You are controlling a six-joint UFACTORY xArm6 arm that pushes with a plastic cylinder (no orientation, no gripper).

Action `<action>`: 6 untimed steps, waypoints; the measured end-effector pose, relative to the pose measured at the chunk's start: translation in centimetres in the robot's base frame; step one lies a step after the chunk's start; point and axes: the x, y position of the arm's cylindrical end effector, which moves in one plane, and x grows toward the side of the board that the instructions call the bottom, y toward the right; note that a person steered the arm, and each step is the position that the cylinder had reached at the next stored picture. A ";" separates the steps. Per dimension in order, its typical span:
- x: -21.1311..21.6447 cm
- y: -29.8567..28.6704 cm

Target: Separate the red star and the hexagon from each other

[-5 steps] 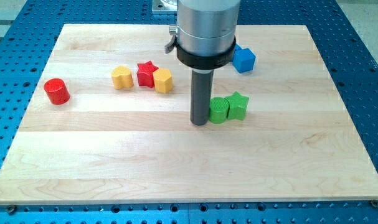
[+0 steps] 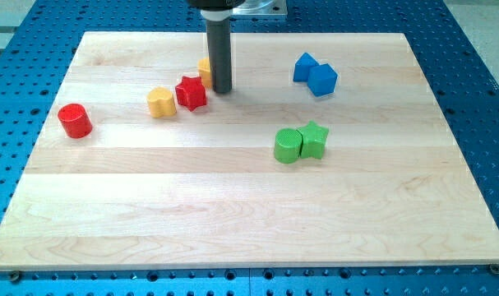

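Observation:
The red star (image 2: 191, 93) lies left of centre in the upper part of the wooden board (image 2: 233, 214). The yellow hexagon (image 2: 204, 71) sits just above and right of the star, mostly hidden behind my rod; only its left part shows. My tip (image 2: 222, 90) rests on the board right beside the star's right side and just below the hexagon. Whether the tip touches either block cannot be told.
A yellow block (image 2: 160, 103) sits close to the star's left. A red cylinder (image 2: 75, 120) stands at the far left. Two blue blocks (image 2: 305, 66) (image 2: 322, 80) touch at the upper right. A green cylinder (image 2: 288, 145) and green star (image 2: 314, 139) touch right of centre.
My tip has moved from beside the green cylinder up and left to the red star. The yellow hexagon has shifted toward the view's top, away from the star's lower right.

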 end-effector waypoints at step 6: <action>10.4 -8.5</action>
